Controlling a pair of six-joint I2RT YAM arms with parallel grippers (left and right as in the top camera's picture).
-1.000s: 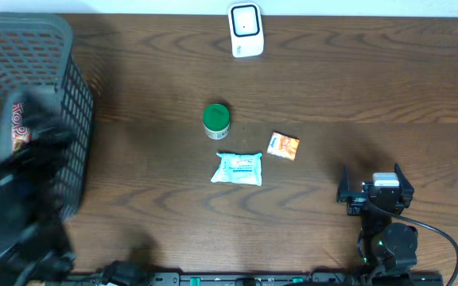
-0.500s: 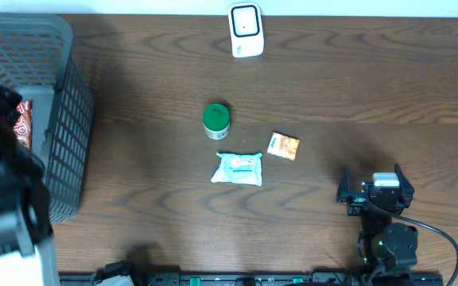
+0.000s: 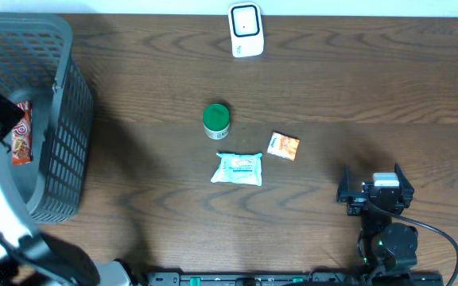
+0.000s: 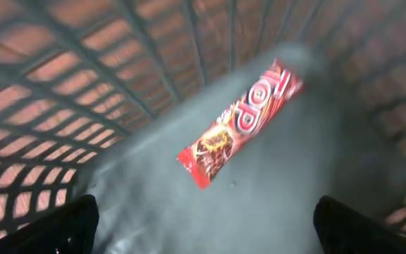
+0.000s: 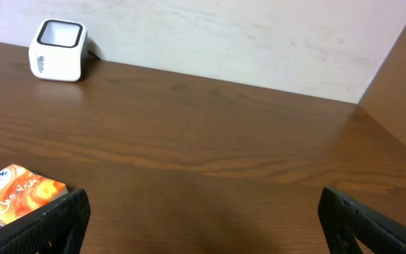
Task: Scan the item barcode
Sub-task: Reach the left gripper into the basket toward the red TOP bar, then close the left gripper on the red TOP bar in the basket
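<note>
At the basket (image 3: 74, 119), our left gripper (image 4: 204, 220) hangs released over the red snack bar (image 4: 240, 121); the flat, slick wrapper may slip our pinch. Our right gripper (image 3: 374, 187) rests released.

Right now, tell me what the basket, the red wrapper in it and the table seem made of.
Basket: likely moulded plastic, matt grey; even lattice walls, smooth floor. Red wrapper: thin glossy film, plastic or foil; light glints off its print. Table: dark wood or wood-look laminate, satin; grain swirls show, which one I cannot tell.
</note>
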